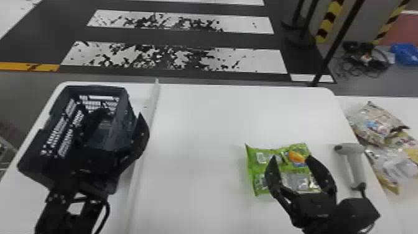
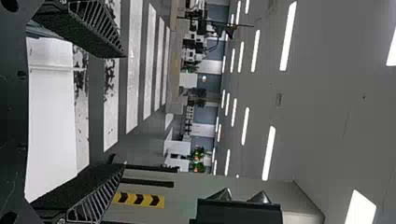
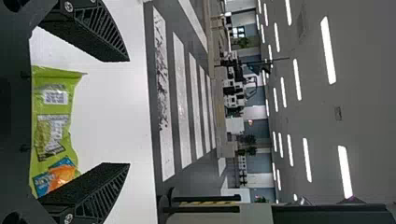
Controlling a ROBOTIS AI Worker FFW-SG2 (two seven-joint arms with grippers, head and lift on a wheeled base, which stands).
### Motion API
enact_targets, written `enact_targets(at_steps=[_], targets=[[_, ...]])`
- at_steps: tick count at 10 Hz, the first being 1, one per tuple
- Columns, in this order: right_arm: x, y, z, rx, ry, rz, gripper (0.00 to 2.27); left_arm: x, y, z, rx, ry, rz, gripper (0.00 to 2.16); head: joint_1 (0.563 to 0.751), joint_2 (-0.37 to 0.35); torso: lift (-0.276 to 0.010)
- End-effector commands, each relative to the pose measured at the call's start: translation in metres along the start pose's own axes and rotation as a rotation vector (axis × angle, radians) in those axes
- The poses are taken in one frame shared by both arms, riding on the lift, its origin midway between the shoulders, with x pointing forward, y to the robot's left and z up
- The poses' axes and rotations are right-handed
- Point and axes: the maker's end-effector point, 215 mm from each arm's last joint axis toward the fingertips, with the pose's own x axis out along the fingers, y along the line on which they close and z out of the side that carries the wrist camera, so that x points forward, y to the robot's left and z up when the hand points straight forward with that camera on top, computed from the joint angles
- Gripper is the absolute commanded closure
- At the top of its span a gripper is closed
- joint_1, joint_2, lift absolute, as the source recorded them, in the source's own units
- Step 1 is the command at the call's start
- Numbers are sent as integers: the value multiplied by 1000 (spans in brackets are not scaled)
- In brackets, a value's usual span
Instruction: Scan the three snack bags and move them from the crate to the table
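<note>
A green snack bag [image 1: 294,172] lies flat on the white surface [image 1: 199,130], beneath the right claw [image 1: 290,156], whose fingers stand wide apart over it; in the right wrist view its white label and orange-and-blue picture show. I cannot tell whether either finger touches the bag. Just to the right of that claw, the grey handheld scanner [image 1: 354,163] rests on the surface. Farther right, on a white side table [image 1: 399,105], lie a patterned bag [image 1: 374,124] and, nearer the robot, a shiny whitish bag [image 1: 395,166]. Well apart from the right claw, to its left, the left claw [image 1: 123,112] is spread wide at the dark slatted crate [image 1: 124,96], with nothing between its fingers.
</note>
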Motion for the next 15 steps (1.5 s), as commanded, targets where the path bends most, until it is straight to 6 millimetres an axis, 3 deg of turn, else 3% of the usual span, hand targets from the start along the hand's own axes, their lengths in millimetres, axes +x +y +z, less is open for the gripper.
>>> enact_targets(at_steps=[1,2,3,4,7,11,12,13,15], targets=[[0,21,-18,19,28,62,137,-6,2,-2,2,0,7,29,695,6,-62],[9,23,-24,16,43,76,377,-9,2,-5,5,7,6,29,695,36,-62],[18,32,-35,23,85,107,1673,-10,4,-6,9,10,6,29,695,58,-62],[32,41,-46,15,129,137,2246,-13,6,-8,13,16,9,29,695,71,-62],[82,46,-68,-29,185,124,2246,-12,-2,-10,22,26,-30,29,695,98,-62],[121,22,-72,-54,217,45,2246,-11,-10,-8,9,23,-50,29,695,65,-62],[132,22,-85,-61,270,43,2246,-11,-10,-4,8,19,-51,29,695,58,-62],[137,23,-108,-84,349,47,2246,-12,-11,-4,7,20,-52,29,695,57,-62],[106,30,-141,-102,455,56,2246,-12,-14,-5,8,23,-58,29,695,62,-62]])
